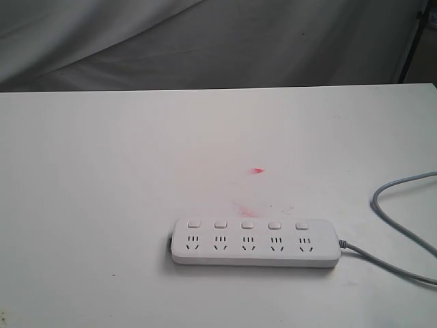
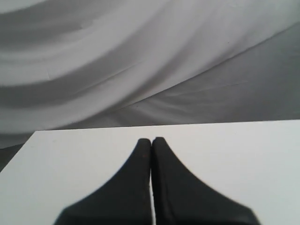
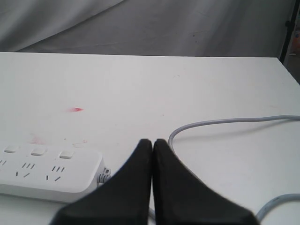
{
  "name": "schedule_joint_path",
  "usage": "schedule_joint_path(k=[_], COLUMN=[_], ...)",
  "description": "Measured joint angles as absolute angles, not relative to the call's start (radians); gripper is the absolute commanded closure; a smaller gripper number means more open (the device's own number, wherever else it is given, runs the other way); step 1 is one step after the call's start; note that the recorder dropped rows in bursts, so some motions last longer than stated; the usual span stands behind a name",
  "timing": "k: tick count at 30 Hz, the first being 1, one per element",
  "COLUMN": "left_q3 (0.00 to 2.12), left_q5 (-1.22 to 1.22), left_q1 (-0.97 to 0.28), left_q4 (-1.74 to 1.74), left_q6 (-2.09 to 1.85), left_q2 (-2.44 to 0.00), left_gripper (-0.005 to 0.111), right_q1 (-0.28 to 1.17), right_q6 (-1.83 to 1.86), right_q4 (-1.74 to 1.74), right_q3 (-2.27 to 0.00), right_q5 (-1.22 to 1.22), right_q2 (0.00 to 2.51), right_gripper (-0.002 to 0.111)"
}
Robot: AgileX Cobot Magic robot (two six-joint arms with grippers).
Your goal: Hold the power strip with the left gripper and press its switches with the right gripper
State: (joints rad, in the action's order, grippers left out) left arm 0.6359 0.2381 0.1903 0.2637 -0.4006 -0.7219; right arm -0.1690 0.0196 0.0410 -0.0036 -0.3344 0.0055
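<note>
Left end effector point(image 2: 151, 140): jaws pressed together, nothing between them. Its camera sees only bare worktop point(image 1: 102, 171) and the grey cloth behind, with no strip in sight. Right end effector point(image 3: 153, 141): jaws together too, empty, and well above the table, short of the cord end of the power strip point(image 1: 255, 241). Three buttons and the grey cord point(image 1: 403, 225) show ahead of it.

Neither arm shows in the exterior view.

The strip lies flat near the worktop's near edge, right of the middle, with its long axis parallel to that edge. The cord leaves toward the right edge and loops back. Its switches point(image 1: 247, 224) run along the strip's far side — sockets on the near side. A red mark point(image 1: 257, 170) sits further toward the far edge, clear of the strip.

Judgement: the right arm is the nearer one and already faces the cord end. The left has the longer reach, to the free end nearer the left edge. It must open and clamp across the short axis without covering the button row — hold first, press after.
</note>
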Motion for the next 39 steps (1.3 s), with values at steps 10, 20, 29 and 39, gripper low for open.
schedule_joint_path(k=[10,20,29,39], left_q3=[0.699,0.714,0.714,0.714], left_q5=[0.247,0.463,0.903,1.013], left_q1=[0.259,0.46,0.554,0.554], left_q4=[0.835,1.402,1.557,1.435], left_q6=[-1.059,-1.738,-2.081,-2.089], left_q2=[-0.945,-1.133,-1.305,-1.353], left_gripper=[0.107,0.107,0.107,0.107], right_q1=[-0.169,-0.169,-0.169,-0.169], right_q6=[0.02,0.02,0.02,0.02], right_q4=[0.041,0.041,0.041,0.041], right_q3=[-0.004,-0.004,-0.004,-0.004], right_q5=[-0.334,-0.334,-0.334,-0.334], right_q2=[0.005,0.005,0.005,0.005], right_gripper=[0.108,0.108,0.108,0.108])
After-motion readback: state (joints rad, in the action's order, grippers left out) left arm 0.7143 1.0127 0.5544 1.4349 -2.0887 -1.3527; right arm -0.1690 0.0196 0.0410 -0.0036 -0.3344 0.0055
